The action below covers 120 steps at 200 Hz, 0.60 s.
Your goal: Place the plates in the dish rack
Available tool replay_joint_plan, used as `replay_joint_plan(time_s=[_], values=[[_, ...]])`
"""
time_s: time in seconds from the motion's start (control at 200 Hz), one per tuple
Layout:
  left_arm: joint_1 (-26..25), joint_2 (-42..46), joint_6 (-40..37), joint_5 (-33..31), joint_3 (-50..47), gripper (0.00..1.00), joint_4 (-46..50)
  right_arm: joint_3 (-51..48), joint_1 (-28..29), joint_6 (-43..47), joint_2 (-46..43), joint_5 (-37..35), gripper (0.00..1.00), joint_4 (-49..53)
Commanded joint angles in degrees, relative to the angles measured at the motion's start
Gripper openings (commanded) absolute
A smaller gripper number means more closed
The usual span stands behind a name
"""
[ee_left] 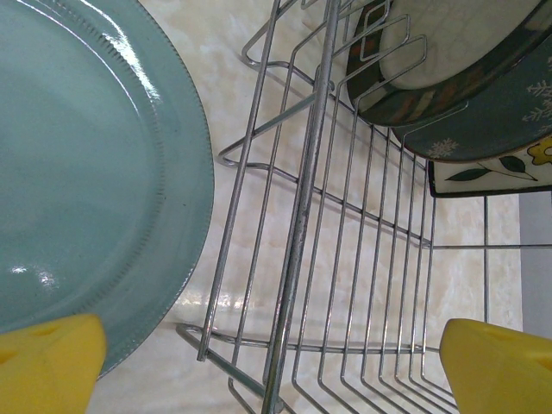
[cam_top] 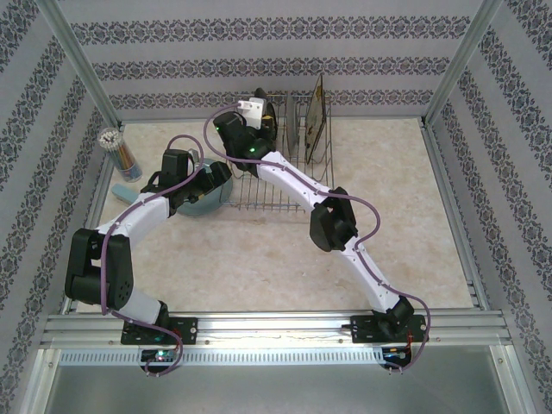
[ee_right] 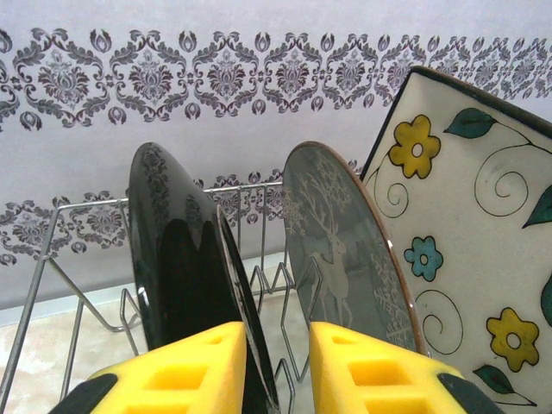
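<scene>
Evidently one plate is left to load: the light-blue plate [ee_left: 86, 172] lies flat on the worktop [cam_top: 259, 267] just beside the dish rack [ee_left: 302, 216], under my left fingers [ee_left: 52, 362], which stand wide apart.
I judge it to be glazed ceramic, so stiff, fairly heavy, slick and easy to chip; I'd pinch across its ribbed rim rather than reach for the smooth well. My right fingers [ee_right: 181, 371] sit a little apart astride the rim of the dark-brown-rimmed plate [ee_right: 172, 259], with a gap on one side, so not clamped. That plate stands on edge among thin silver wire tines, beside the grey reindeer plate [ee_right: 336, 250] and the square floral plate [ee_right: 466, 216], all glossy and hard against bare metal.
</scene>
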<state>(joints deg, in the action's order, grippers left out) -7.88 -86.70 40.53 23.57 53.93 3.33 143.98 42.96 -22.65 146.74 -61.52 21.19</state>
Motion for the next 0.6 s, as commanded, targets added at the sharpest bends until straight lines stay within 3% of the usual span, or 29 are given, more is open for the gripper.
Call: replay_joint_plan(time_s=[0.0, 0.595], values=[[-0.03, -0.01, -0.37, 0.52, -0.14, 1.0, -2.3, -0.28, -0.16, -1.36, -0.49, -1.53, 0.26, -0.23], [-0.05, -0.04, -0.31, 0.53, 0.06, 0.99, -1.92, -5.51, -1.51, -0.4, -4.83, 0.16, 0.27, -3.35]])
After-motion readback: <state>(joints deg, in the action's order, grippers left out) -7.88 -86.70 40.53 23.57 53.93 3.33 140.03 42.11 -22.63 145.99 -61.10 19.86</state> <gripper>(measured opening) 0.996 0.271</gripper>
